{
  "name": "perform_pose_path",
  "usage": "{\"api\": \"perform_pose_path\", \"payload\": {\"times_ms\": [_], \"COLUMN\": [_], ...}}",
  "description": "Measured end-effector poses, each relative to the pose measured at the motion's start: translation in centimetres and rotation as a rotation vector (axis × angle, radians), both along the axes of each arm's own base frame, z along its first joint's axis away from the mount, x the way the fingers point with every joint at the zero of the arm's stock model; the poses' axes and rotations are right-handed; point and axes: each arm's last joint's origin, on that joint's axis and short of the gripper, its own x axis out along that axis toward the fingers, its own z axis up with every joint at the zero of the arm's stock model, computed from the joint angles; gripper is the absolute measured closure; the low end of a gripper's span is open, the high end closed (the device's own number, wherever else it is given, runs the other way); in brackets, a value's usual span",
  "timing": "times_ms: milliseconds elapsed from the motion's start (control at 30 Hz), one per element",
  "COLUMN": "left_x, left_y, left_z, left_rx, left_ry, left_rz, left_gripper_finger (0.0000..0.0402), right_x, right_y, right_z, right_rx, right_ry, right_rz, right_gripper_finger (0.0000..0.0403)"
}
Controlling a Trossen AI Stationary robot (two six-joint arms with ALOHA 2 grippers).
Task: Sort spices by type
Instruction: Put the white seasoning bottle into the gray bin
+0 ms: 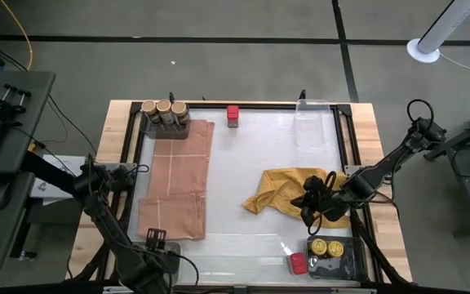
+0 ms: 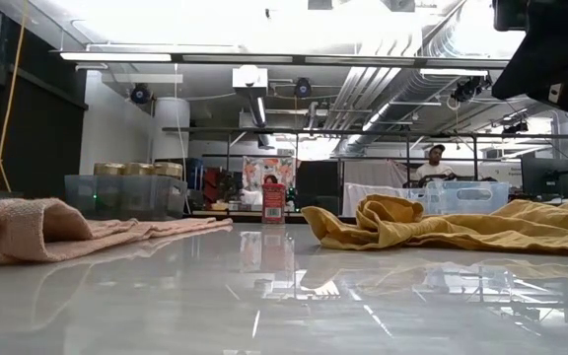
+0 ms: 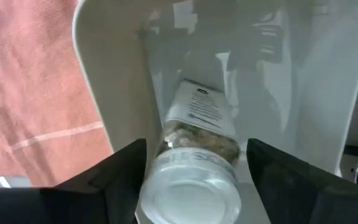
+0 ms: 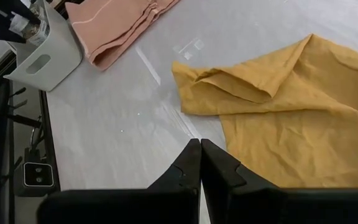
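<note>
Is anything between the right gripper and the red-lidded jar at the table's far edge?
Nothing standing. The yellow cloth lies crumpled beneath the right gripper; past it, bare table runs to the red-lidded jar.

No text can be read with certainty anywhere. A white paper label (image 3: 202, 109) with dark print is seen on the clear glass spice jar (image 3: 194, 158) lying in the white plastic bin (image 3: 114, 93), but its lines are too small and blurred to be made out (only a dark oval mark at the label's upper edge can be told). The label on the small red-lidded jar (image 2: 274, 200) is likewise illegible.
</note>
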Motion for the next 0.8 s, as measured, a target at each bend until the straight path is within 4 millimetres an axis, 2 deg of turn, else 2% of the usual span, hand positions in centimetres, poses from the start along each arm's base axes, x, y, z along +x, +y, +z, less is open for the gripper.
{"api": "perform_pose_path", "payload": {"times_ms": [300, 633, 733, 800], "left_x": [-0.2, 0.1, 0.7, 1.4], "left_y": [0.7, 2.7, 2.4, 1.9], "left_z": [0.5, 6.4, 6.5, 6.0], "left_rx": [0.022, -0.023, -0.075, -0.128], "left_ry": [0.064, -0.209, -0.251, -0.254], "left_rz": [-0.009, -0.043, -0.058, -0.089], "left_gripper_finger": [0.0124, 0.0123, 0.0141, 0.0178], "right_x": [0.0, 0.0, 0.0, 0.0], "right_y": [0.0, 0.0, 0.0, 0.0], "right_z": [0.0, 0.0, 0.0, 0.0], "right_rx": [-0.003, -0.007, -0.016, -0.021], "right_ry": [0.010, 0.010, 0.011, 0.012], "right_rz": [0.026, 0.029, 0.036, 0.040], "right_gripper_finger": [0.0403, 0.0403, 0.0403, 0.0403]}}
